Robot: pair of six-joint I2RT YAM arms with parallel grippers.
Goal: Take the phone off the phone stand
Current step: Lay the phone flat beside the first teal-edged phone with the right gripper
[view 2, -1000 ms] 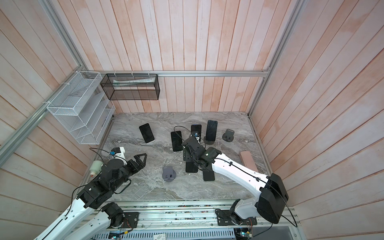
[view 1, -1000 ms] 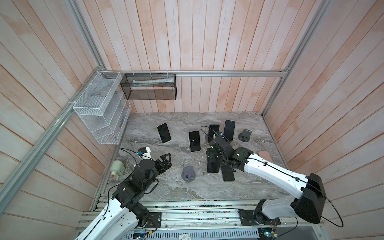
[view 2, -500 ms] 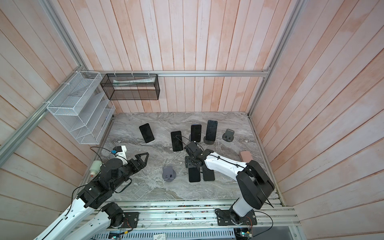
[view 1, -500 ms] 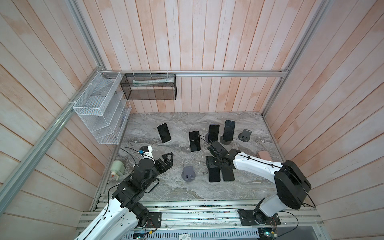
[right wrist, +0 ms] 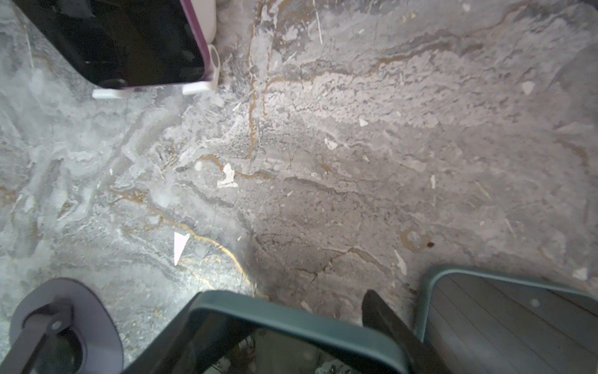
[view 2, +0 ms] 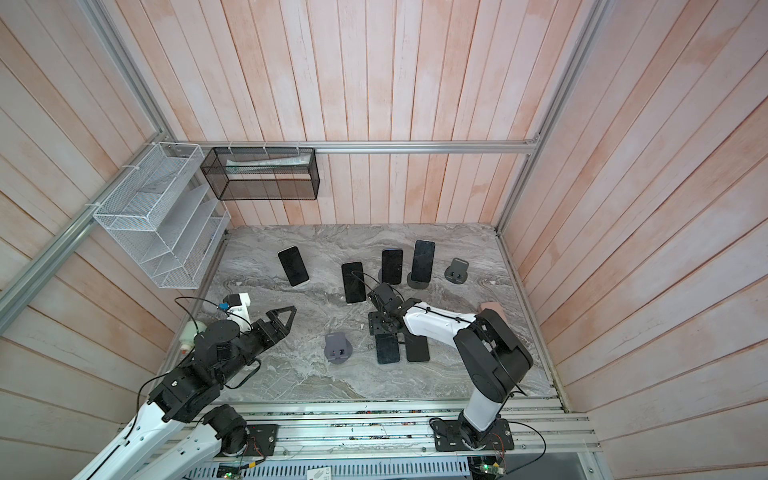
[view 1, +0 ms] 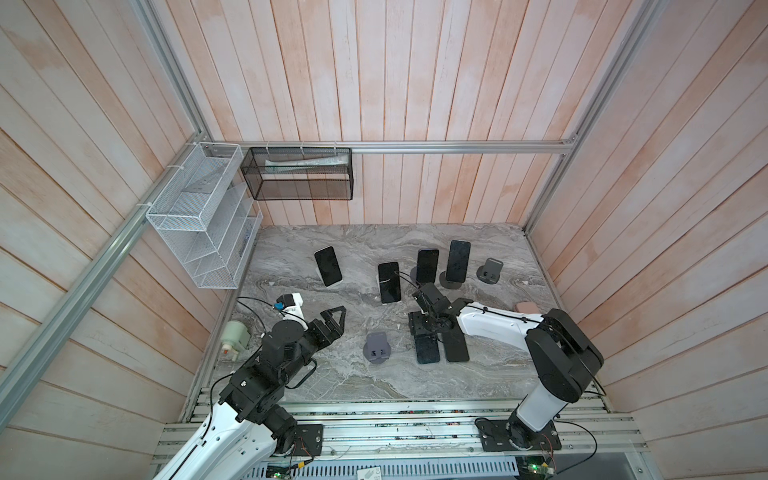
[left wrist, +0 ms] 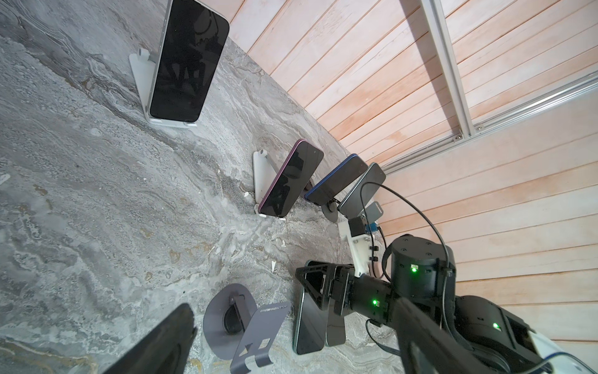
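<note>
My right gripper (view 1: 424, 332) (right wrist: 281, 301) is shut on the top end of a teal-edged phone (view 1: 427, 353) (right wrist: 291, 320). That phone is low at the marble table and looks flat, right beside another flat phone (view 1: 456, 347) (right wrist: 504, 317). An empty dark grey phone stand (view 1: 377, 351) (left wrist: 233, 311) is just left of them. Several phones still lean on stands further back: two on white stands (view 1: 328, 266) (view 1: 389, 282) and two on dark stands (view 1: 427, 266) (view 1: 458, 261). My left gripper (view 1: 334, 320) (view 2: 286, 318) hangs open over the table's left, holding nothing.
A second empty dark stand (view 1: 490, 272) sits at the back right. A pink object (view 1: 527, 307) lies by the right wall and a pale green pump bottle (view 1: 232, 336) by the left edge. A white wire rack (view 1: 199, 216) and a black mesh basket (view 1: 301, 174) hang on the walls.
The right gripper has carried the phone down and towards the front, from above the middle of the table to beside the flat phone. The left arm has barely moved.
</note>
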